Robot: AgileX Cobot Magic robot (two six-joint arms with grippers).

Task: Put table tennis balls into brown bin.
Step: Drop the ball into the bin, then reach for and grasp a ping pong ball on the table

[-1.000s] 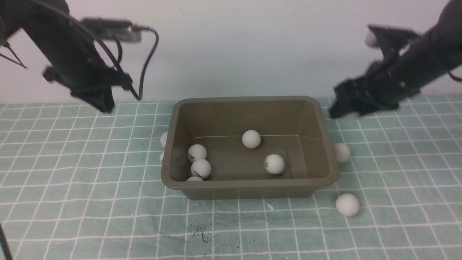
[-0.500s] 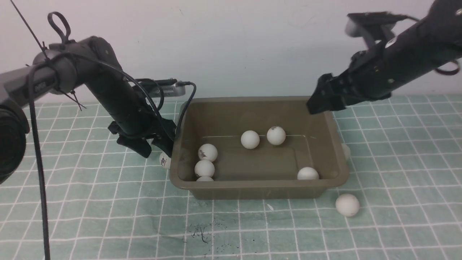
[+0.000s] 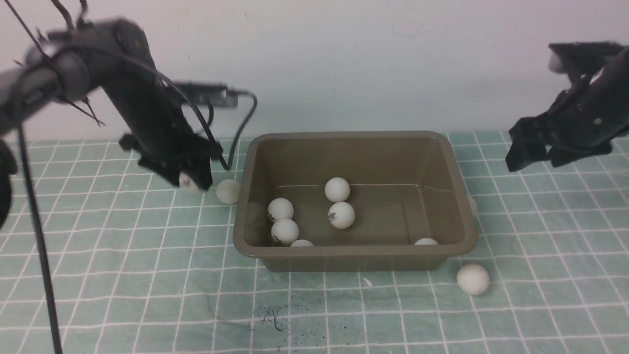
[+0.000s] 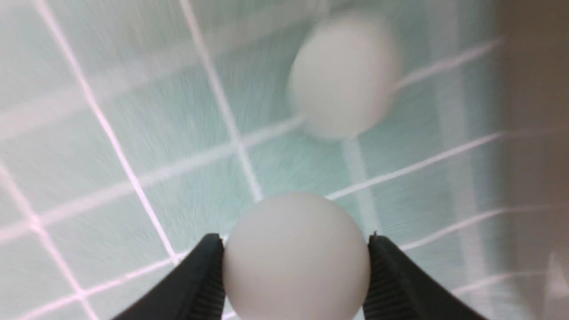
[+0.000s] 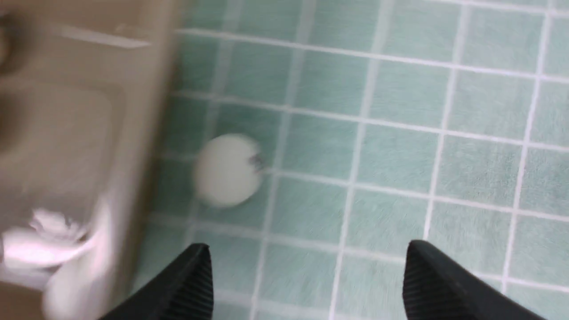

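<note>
Bin: stands open side up in the middle of the green gridded counter, between the two arms, so either one can reach over its rim.
Balls inside: six white table tennis balls show on its floor, two half hidden by the near wall; the sloped walls seem to keep them in.
Left claw: clamped on one ball, raised off the counter just left of the bin.
Held ball: pinched across its widest part, fingers on opposite sides, likely because a smooth sphere would squirt out of an off-centre grip.
Neighbour ball: rests on the counter just beside the bin's left wall, near the left claw.
Right claw: spread wide with nothing in it, hanging over the counter to the right of the bin.
Right-side ball: lies just beside the bin's right wall, mostly hidden by the rim from the front; the right claw looks posed to go for it.
Front ball: alone near the bin's front right corner.
Progress: past halfway by my reckoning; four balls are outside, one of them in hand.
Next: carry the held ball over the rim and let go low, lest it bounce out.
</note>
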